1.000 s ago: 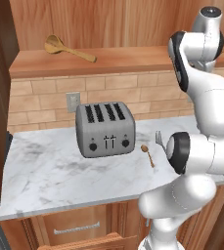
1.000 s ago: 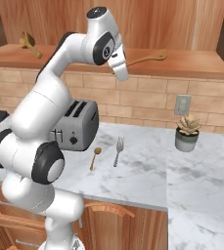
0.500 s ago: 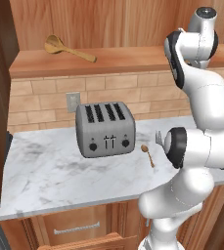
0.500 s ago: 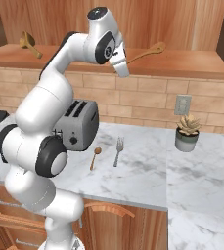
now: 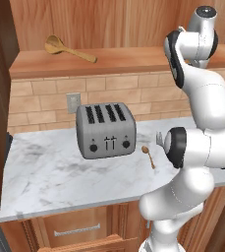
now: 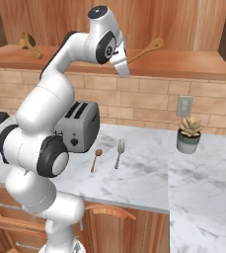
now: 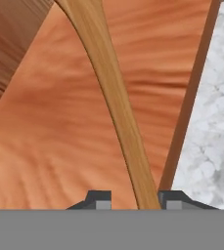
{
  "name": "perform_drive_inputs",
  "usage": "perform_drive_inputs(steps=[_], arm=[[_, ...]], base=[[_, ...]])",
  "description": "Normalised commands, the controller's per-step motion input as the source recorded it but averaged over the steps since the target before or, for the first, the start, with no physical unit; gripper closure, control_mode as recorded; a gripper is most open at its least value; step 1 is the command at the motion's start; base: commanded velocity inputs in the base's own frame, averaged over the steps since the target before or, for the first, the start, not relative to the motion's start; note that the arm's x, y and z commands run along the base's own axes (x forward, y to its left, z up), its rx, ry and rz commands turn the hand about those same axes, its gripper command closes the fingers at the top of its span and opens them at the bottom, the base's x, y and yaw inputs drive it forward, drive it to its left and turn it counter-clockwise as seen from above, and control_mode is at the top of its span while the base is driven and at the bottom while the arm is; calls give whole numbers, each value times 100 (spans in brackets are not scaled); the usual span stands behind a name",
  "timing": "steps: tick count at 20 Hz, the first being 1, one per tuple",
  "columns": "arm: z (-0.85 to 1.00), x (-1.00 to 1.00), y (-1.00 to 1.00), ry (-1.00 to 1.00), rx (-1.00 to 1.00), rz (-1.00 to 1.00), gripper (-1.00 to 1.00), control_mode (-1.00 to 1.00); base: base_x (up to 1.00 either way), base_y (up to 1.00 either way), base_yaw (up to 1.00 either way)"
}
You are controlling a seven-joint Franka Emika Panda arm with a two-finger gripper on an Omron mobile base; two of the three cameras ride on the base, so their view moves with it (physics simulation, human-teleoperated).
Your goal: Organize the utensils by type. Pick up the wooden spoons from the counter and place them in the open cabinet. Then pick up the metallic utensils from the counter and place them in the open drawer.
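Where the open cabinet (image 5: 133, 61) spans the upper half of the left base view, one of the wooden spoons (image 5: 67, 49) lies on its shelf at upper left, bowl toward the left, handle pointing right and down. From the right base view that spoon shows small at the far upper left, and a second wooden spoon (image 6: 146, 51) rests on the same shelf at upper centre, bowl up and to the right — its handle end runs down-left to the gripper (image 6: 123, 66), which hangs at the shelf's front edge. Through the hand view the second spoon's handle (image 7: 114, 93) sweeps from the top centre down to the bottom, passing between the two fingertips (image 7: 100, 200); it sits close against the right-hand tip, with bare shelf wood showing between it and the left-hand tip. Fingers stand apart, not pressed on the handle on both sides — whether the right tip touches it I cannot tell. On the counter (image 5: 50, 177), lower centre of the left base view, a grey toaster (image 5: 105, 130) stands, with the small coppery spoon (image 6: 95, 159) and the fork (image 6: 119, 152) side by side just right of it, apart. A small potted plant (image 6: 189, 134) sits at the right of the right base view.
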Motion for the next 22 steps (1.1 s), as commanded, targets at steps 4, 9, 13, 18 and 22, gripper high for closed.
perform_drive_inputs(steps=[4, 9, 13, 18, 22], arm=[[0, 30, 0, -3, 0, 0, 100, -100], [0, 20, 0, -6, 0, 0, 100, -100], [6, 4, 0, -6, 0, 0, 100, -100], [0, 9, 0, -9, 0, 0, -100, -100], [1, 2, 0, -6, 0, 0, -100, -100]], base=[[0, 0, 0], [0, 0, 0], [0, 0, 0], [0, 0, 0], [0, 0, 0]])
